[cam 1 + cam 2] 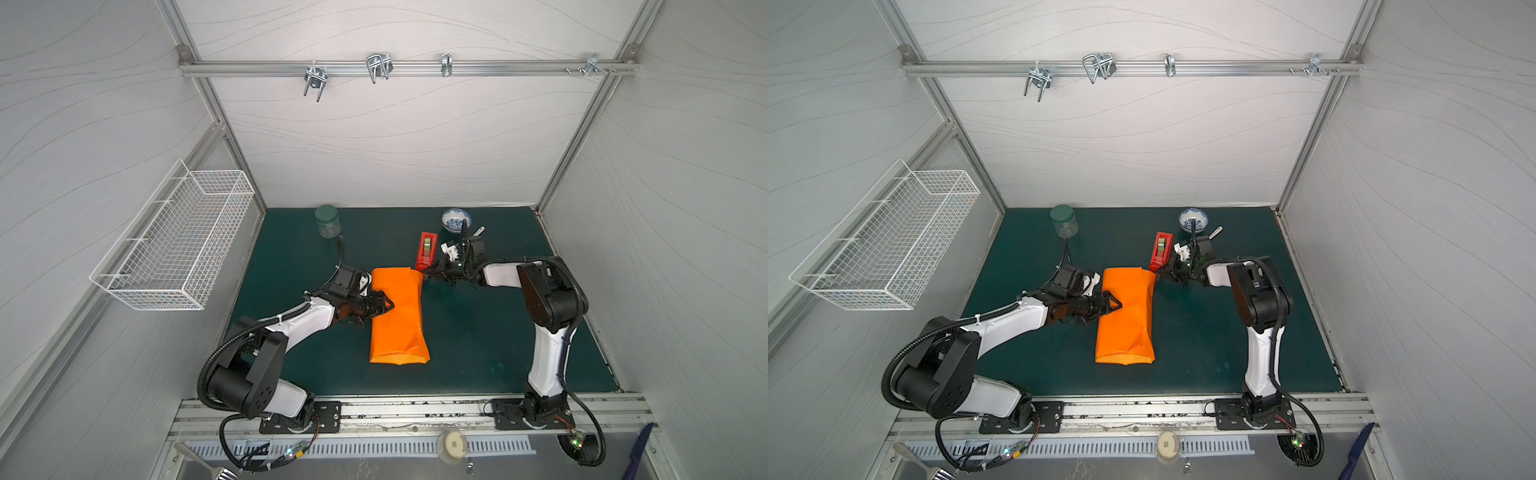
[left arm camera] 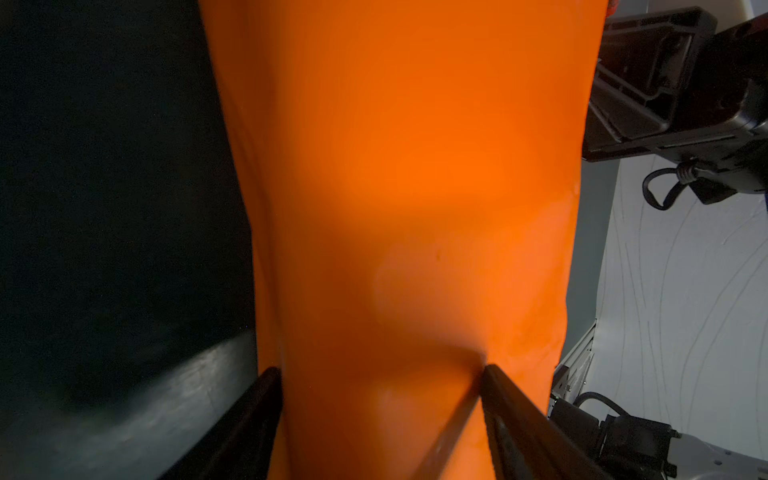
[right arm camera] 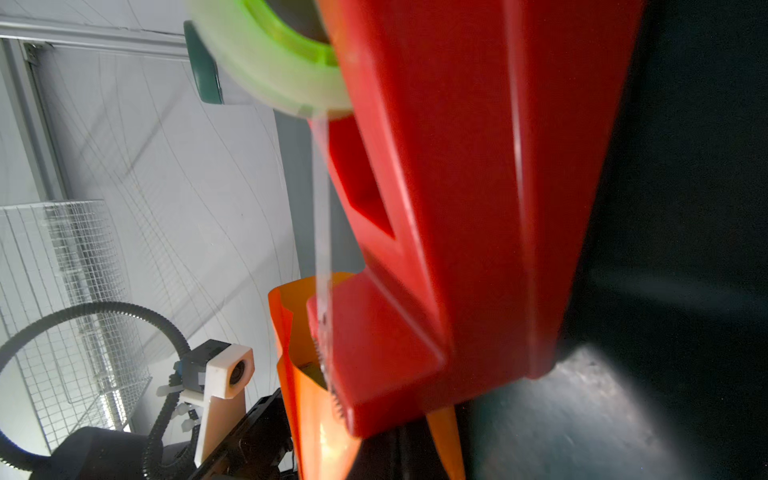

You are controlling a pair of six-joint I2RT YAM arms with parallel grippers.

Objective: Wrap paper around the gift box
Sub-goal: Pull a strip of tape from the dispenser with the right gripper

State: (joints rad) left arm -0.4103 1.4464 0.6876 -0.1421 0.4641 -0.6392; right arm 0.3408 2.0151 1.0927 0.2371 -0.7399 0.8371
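Note:
The orange paper (image 1: 399,316) (image 1: 1127,320) lies on the green mat (image 1: 478,332), folded into a long tube; the gift box is hidden inside it. My left gripper (image 1: 386,307) (image 1: 1115,305) (image 2: 380,370) reaches in from the left, its jaws wide and closed over the wrapped bundle, one finger above and one below, denting the paper (image 2: 395,187). My right gripper (image 1: 428,275) (image 1: 1160,274) is shut at the tube's far right corner, beside the foot of the red tape dispenser (image 1: 427,249) (image 3: 457,208). The dispenser hides its fingertips in the right wrist view, with paper (image 3: 316,424) around them.
A green-lidded jar (image 1: 327,221) stands at the back left. A blue-and-white bowl (image 1: 457,219) and a small white utensil (image 1: 478,230) sit at the back right, just behind my right wrist. A white wire basket (image 1: 178,241) hangs on the left wall.

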